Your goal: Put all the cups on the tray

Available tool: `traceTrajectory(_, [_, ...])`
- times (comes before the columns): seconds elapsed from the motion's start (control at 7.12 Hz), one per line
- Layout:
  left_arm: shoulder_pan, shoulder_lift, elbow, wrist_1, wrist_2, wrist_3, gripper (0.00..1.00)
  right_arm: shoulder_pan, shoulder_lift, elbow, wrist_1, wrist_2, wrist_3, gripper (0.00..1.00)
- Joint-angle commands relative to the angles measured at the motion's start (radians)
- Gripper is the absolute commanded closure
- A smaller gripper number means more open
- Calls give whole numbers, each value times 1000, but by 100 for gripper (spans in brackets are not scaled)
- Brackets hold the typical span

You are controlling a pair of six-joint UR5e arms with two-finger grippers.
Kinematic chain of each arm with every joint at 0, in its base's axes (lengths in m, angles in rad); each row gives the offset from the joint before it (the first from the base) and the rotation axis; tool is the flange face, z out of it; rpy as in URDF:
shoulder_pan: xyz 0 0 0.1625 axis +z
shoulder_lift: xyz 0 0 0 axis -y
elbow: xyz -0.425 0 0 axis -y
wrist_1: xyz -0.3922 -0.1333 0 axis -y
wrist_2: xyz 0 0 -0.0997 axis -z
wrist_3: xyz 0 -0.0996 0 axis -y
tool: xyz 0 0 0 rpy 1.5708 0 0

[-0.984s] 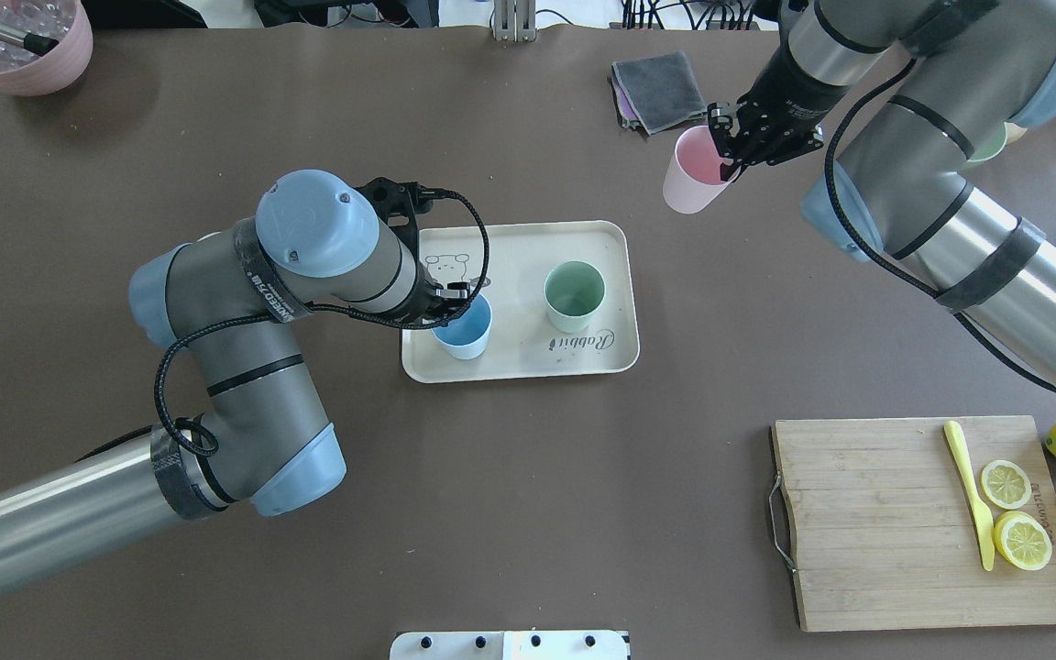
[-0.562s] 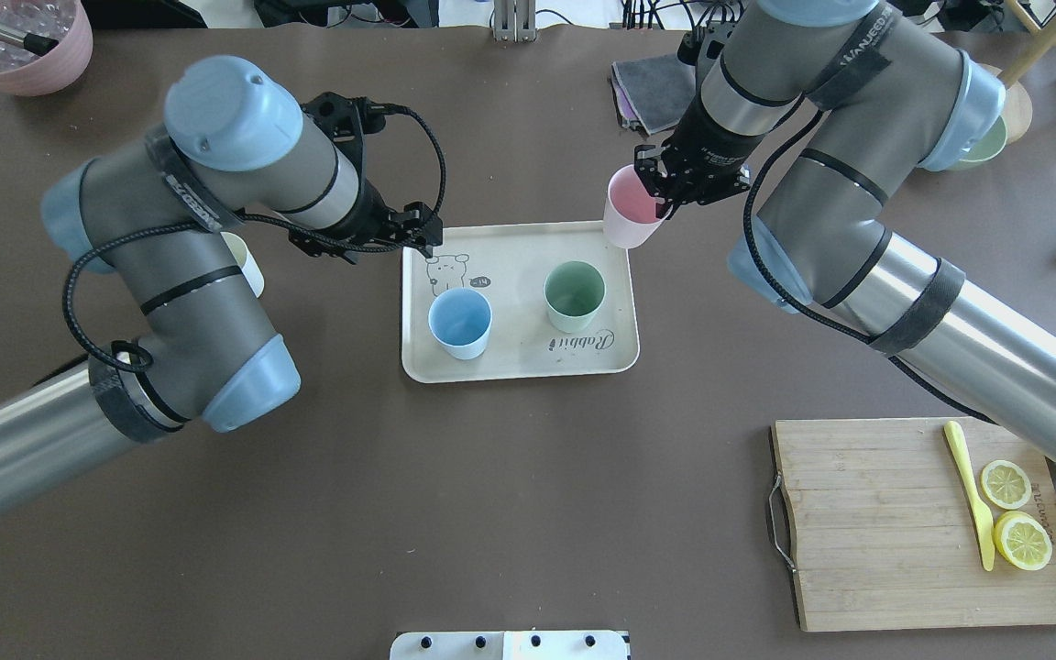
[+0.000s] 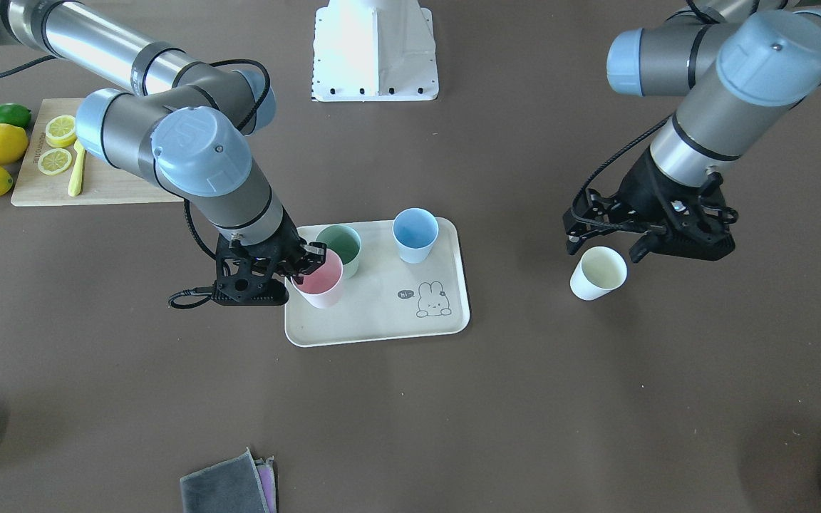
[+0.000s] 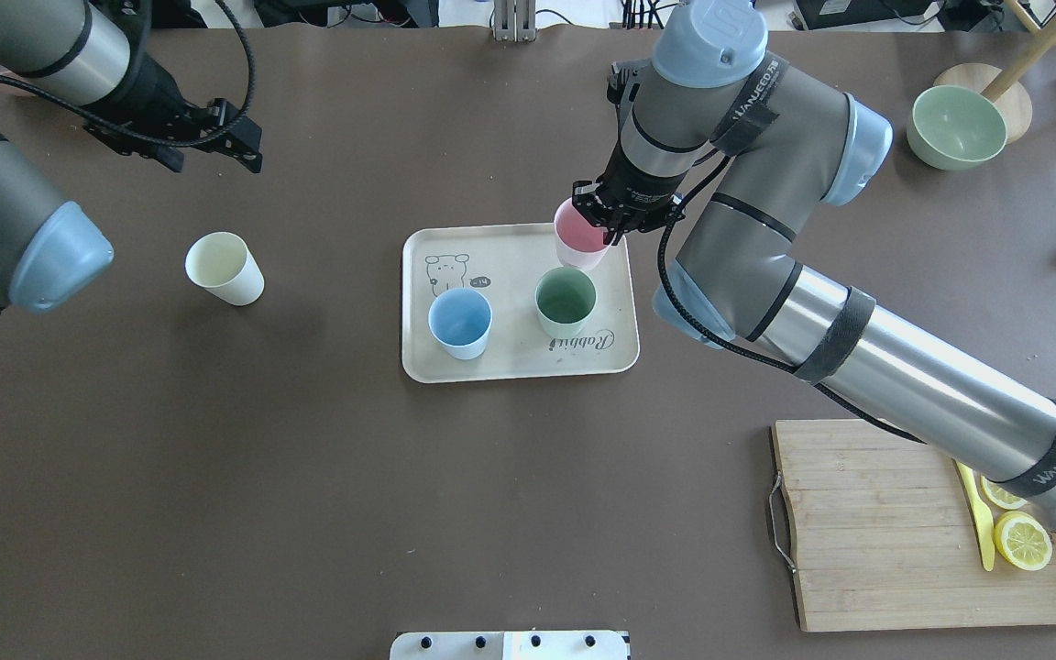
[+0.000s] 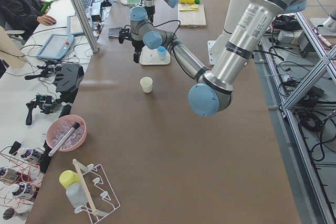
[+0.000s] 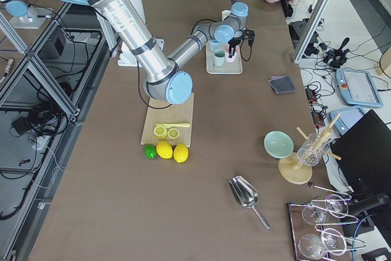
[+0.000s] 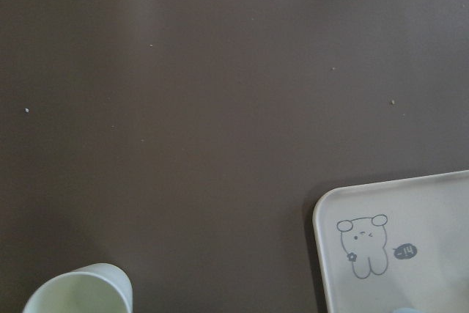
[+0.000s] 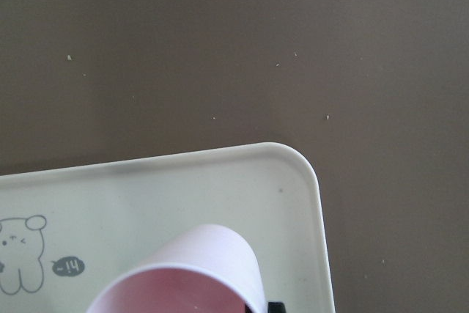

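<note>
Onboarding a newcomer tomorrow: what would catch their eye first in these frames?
First, the right gripper pinching the pink cup by its rim at the tray's far right corner in the overhead view. The green cup and blue cup stand on the tray beside it. Next, the cream cup stands alone on the table left of the tray, with the open left gripper hanging near it.

Cream cup (image 7: 79, 292) bottom-left; tray (image 7: 410, 203) corner bottom-right
</note>
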Motion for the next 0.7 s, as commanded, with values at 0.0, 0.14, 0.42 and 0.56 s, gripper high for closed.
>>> traceTrajectory(0.0, [-83, 81, -15, 3, -40, 143, 3, -7, 26, -96, 89, -35, 31, 100])
traceTrajectory(0.14, [-93, 106, -15, 2, -39, 172, 3, -16, 30, -108, 97, -40, 31, 100])
traceTrajectory(0.42, [-85, 145, -13, -21, -30, 162, 3, -24, 29, -108, 97, -38, 45, 42])
traceTrajectory(0.56, [-76, 160, -13, -32, -28, 158, 3, -21, 29, -95, 100, -35, 84, 0])
